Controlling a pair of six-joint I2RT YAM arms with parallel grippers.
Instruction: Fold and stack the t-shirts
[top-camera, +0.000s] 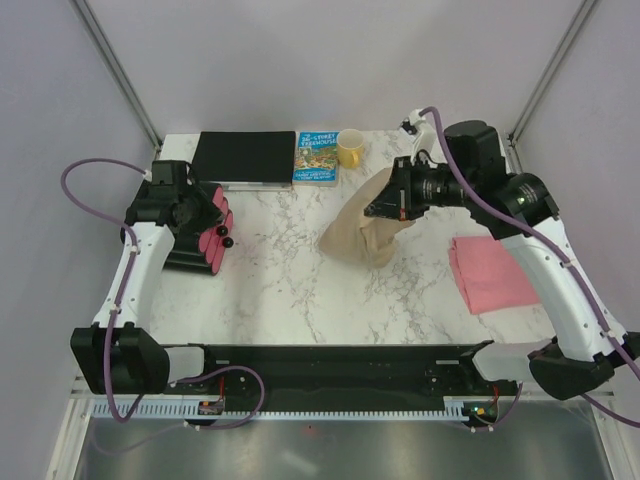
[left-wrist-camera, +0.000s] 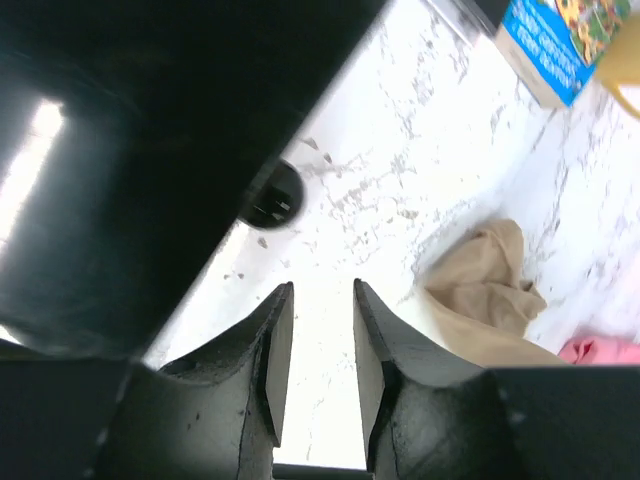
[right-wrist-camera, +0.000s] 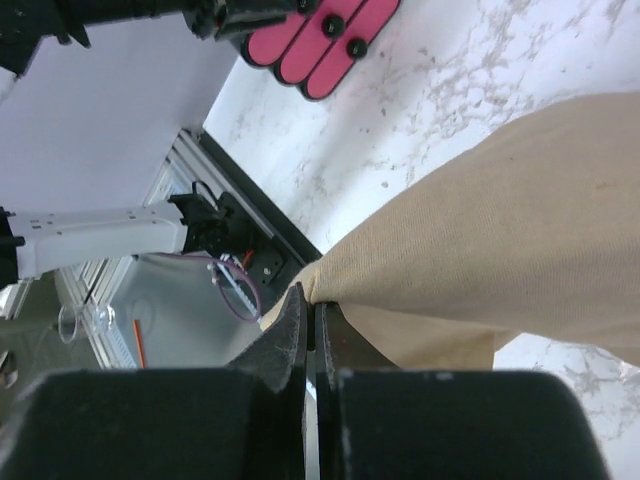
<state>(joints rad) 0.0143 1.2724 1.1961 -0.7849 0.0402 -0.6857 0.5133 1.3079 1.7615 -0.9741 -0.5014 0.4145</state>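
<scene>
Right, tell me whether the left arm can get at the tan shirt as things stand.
Probably yes. The left gripper is open and empty at the left, with only bare table between it and the tan shirt, which hangs from the shut right gripper mid-table.

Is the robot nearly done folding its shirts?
About halfway. The pink t-shirt looks folded, lying flat over on the right. The tan t-shirt is in hand: bunched up and pinched in the shut right pincer. The left pincer is open and empty. Left to do: fold the tan one and stack both.
</scene>
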